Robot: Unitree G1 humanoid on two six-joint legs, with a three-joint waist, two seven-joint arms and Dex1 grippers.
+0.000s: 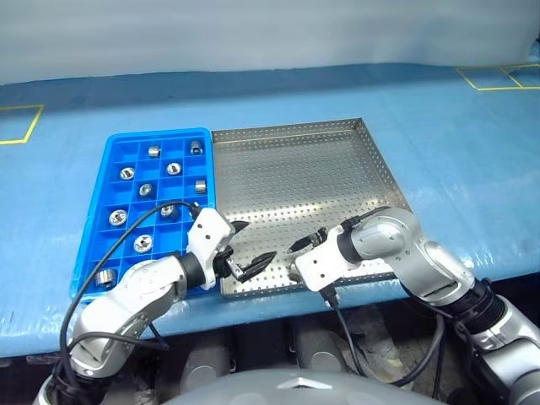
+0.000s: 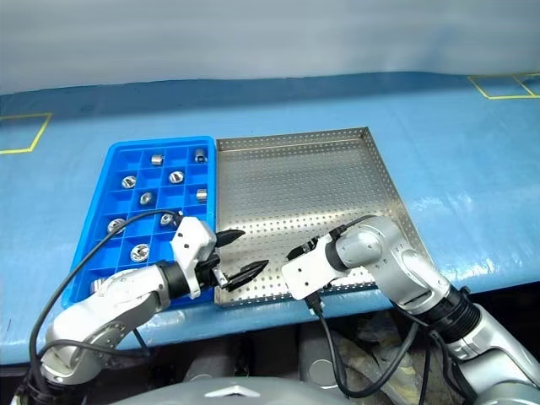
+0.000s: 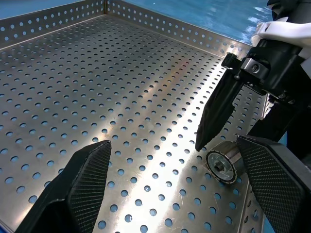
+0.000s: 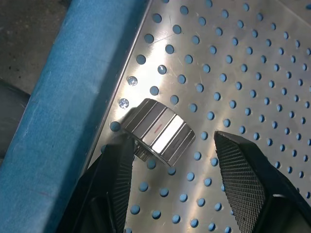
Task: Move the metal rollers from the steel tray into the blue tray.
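My right gripper (image 4: 175, 160) hangs over the near edge of the steel tray (image 1: 337, 169), fingers apart. One metal roller (image 4: 159, 131) lies on its side on the perforated floor just ahead of them. One finger (image 4: 114, 179) is touching or almost touching the roller's end, and the other finger (image 4: 243, 179) stands clear of it, with bare holes between. The roller sits close to the tray's low rim, and beyond that rim is the blue table cover (image 4: 63, 97). In the left wrist view the same roller (image 3: 225, 161) shows its hollow centre, with one dark fingertip of my right gripper (image 3: 214, 121) pointing down just beside it.

My left gripper (image 1: 246, 245) is spread wide and holds nothing. It hovers above the steel tray's near left corner, its two black fingers (image 3: 85, 179) well apart over the bare holed floor. It faces my right gripper (image 2: 297, 251) across a short stretch of tray.

The rest of the steel tray's floor looks bare in the head views. The blue tray (image 1: 114, 156) lies to its left, edge against edge. Rollers already stand in its square compartments, one to a cell: one (image 1: 154, 152) near the far end, another (image 1: 118, 217) midway down, another (image 1: 106, 277) near the closest corner, and several more between. A black cable (image 1: 126, 232) from my left arm loops over the blue tray's near part.
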